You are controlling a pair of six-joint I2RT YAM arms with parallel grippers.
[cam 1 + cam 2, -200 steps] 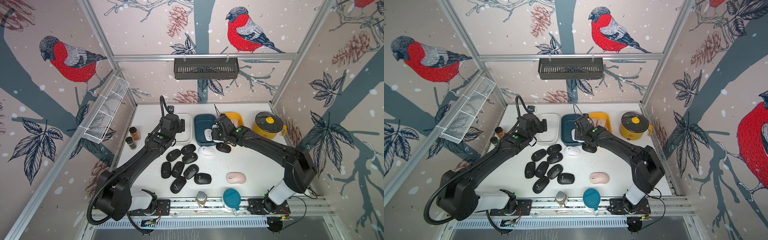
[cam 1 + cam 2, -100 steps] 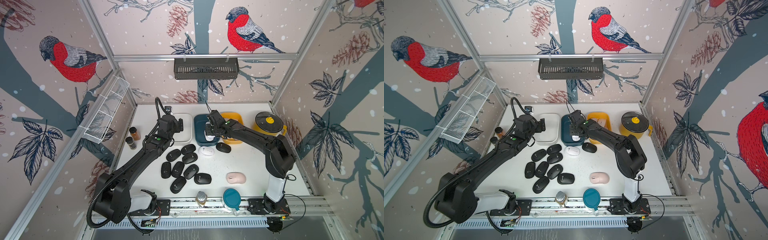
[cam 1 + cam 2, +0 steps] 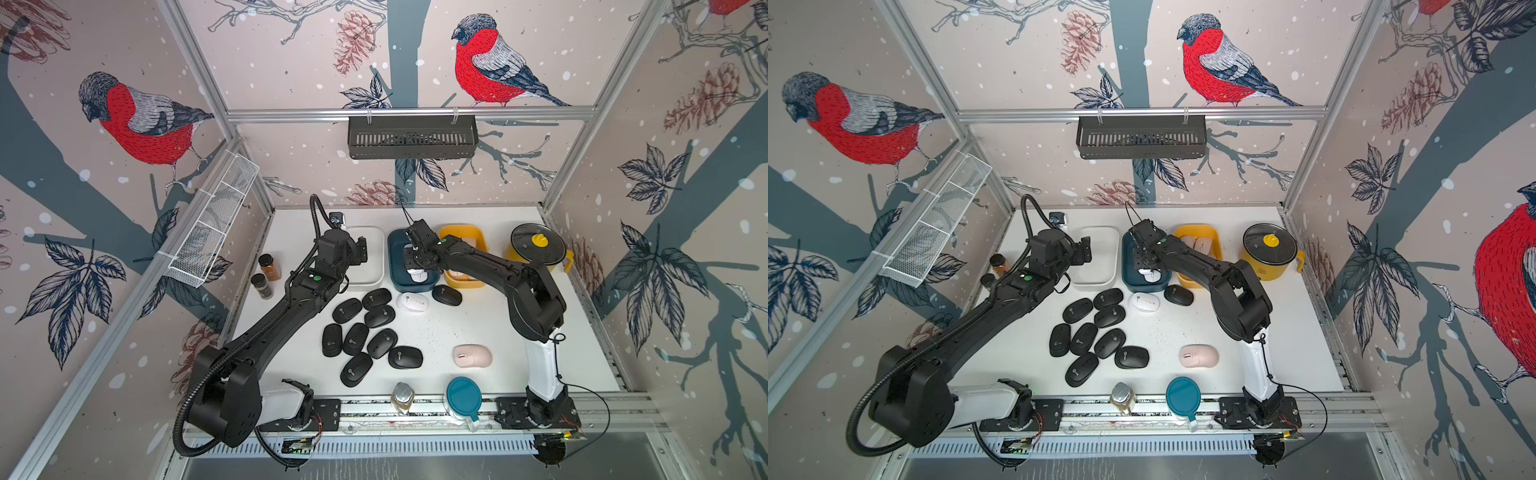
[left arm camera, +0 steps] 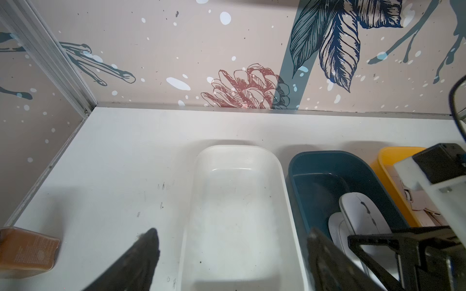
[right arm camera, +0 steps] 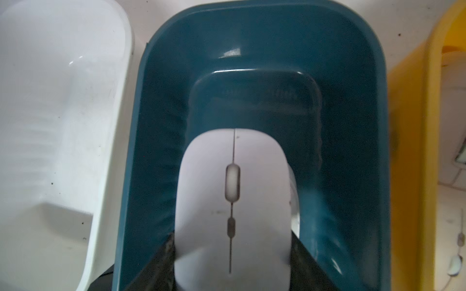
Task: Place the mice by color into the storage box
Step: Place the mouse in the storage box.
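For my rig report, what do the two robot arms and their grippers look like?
The left arm and right arm are matte black jointed links on white base segments, each with a green dot. A ribbed black conduit runs along the left arm; thin black wires trail from the right. The jaws are dark, tapered blades.

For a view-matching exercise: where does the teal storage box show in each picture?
In a top view: teal box, far middle of the table.
In a top view: teal box, same spot.
Left wrist: between white box and yellow box.
Right wrist: fills most of the picture.
Shared landmark: the white box beside it.
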